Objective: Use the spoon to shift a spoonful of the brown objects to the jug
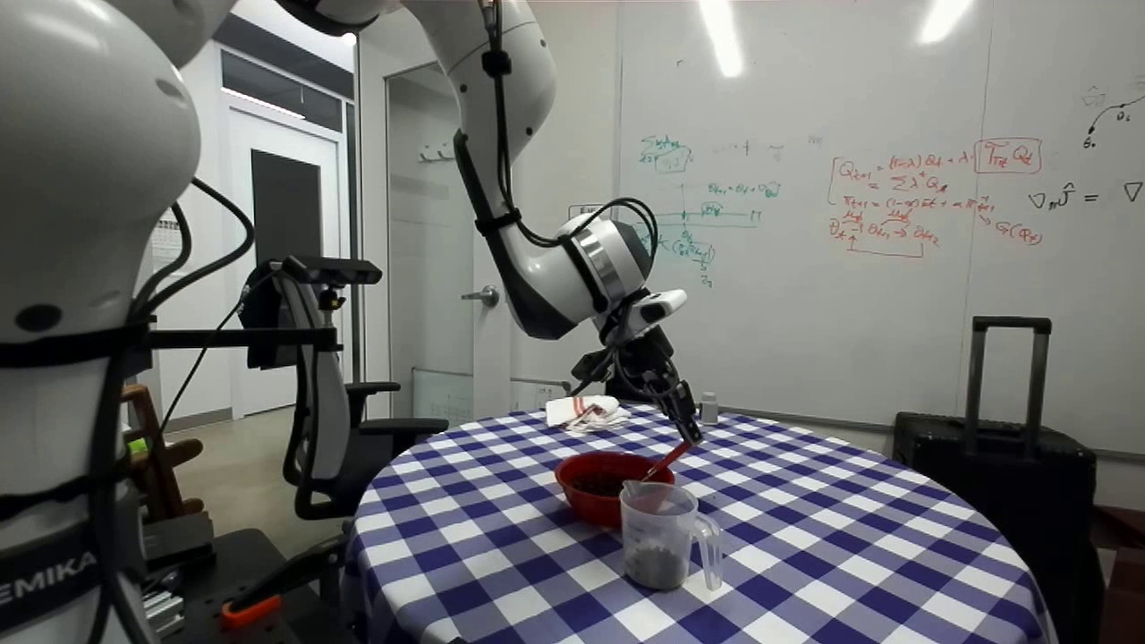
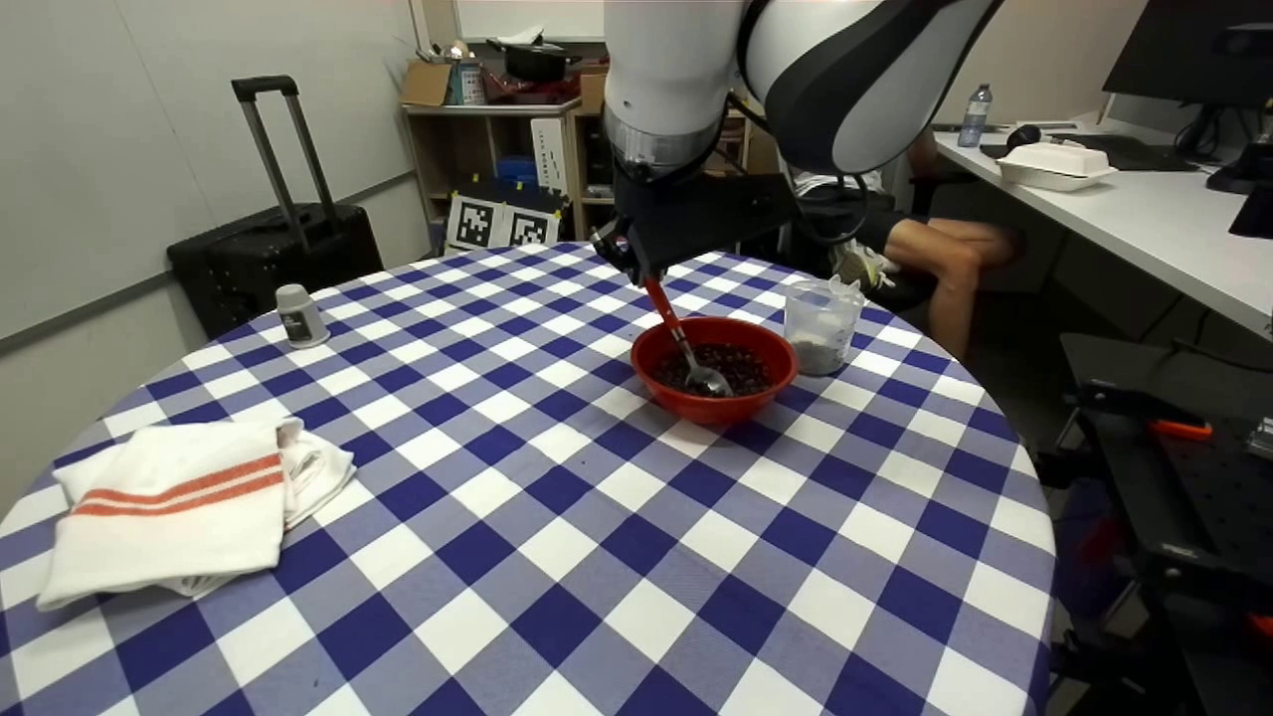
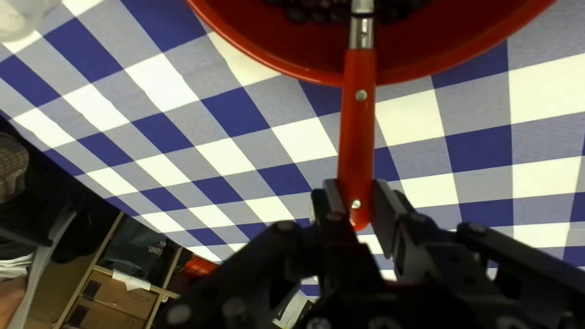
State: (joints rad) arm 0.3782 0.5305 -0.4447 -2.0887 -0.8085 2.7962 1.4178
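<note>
Wrist view: the spoon [image 3: 358, 132] points to twelve o'clock, its red handle pinched between the fingers of the gripper [image 3: 356, 196]. In an exterior view its head sits among the brown objects [image 2: 744, 364] in the red bowl [image 2: 712, 410], handle leaning toward eleven. Just beside the bowl, at two o'clock, stands the clear jug [image 2: 820, 320], greyish below; well apart, at nine, a small grey bottle [image 2: 301, 316].

The wrist view's top edge is cropping the spoon [image 3: 357, 119] and red bowl [image 3: 315, 50]. Upper left, it's cropping the jug [image 3: 18, 18].
</note>
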